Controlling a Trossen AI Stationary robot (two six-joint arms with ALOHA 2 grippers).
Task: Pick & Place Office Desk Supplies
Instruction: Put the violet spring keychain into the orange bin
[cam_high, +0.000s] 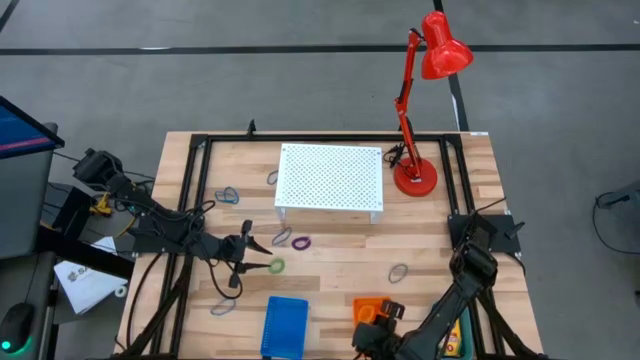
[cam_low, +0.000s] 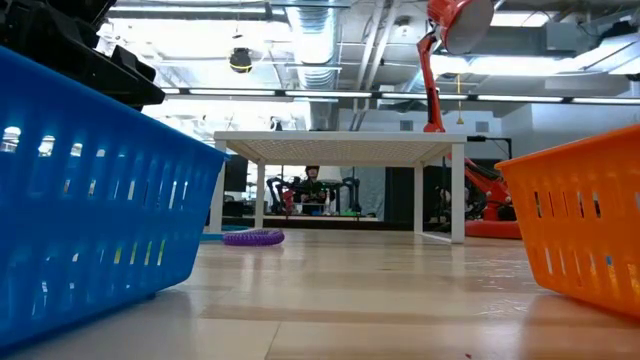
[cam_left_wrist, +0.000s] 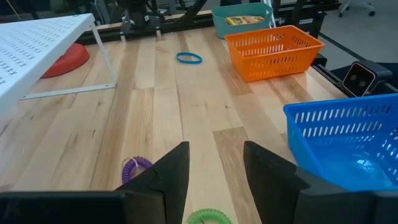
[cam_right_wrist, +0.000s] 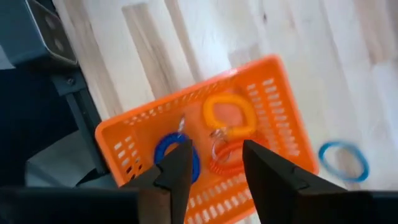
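My right gripper (cam_right_wrist: 216, 149) hangs open above the orange basket (cam_right_wrist: 283, 93), pointing down. In the basket lie a yellow loop (cam_right_wrist: 229, 115), a blue loop (cam_right_wrist: 163, 148) and an orange loop (cam_right_wrist: 225, 163). My left gripper (cam_left_wrist: 215, 152) is open and almost level, just short of a green loop (cam_left_wrist: 208, 216) that lies flat on the table. A purple loop (cam_left_wrist: 134, 167) lies beside it. Another blue loop (cam_right_wrist: 344, 160) lies on the wood next to the orange basket. A yellow-green crayon box (cam_left_wrist: 244, 20) sits in a teal bin (cam_left_wrist: 219, 23).
A blue basket (cam_high: 285, 325) stands at the near edge, left of the orange basket (cam_high: 368, 304). The white perforated stand (cam_high: 330, 180) and the red lamp (cam_high: 415, 178) fill the far middle. More loops (cam_high: 228, 195) (cam_high: 282, 238) (cam_high: 222, 308) lie scattered on the wood.
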